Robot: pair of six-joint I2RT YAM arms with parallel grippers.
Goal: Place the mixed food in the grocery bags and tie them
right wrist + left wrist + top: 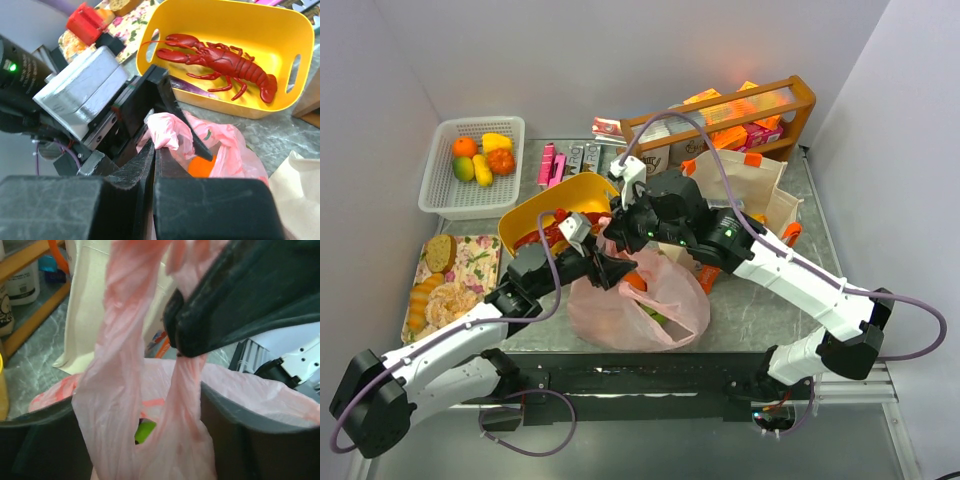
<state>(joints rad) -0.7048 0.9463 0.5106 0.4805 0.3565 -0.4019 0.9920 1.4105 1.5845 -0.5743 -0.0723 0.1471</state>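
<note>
Carefully: the right gripper (154, 155), clamped on a handle of the thin translucent pink plastic bag (638, 300) at 5 o'clock from the yellow plastic tub (582, 190), should hold it taut while the left gripper (145, 435), jaws apart, bites the other loop squarely

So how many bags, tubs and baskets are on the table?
Bags: 2, the pink plastic bag and the cream tote
Yellow tub: 1
White basket: 1
Total: 4
</note>
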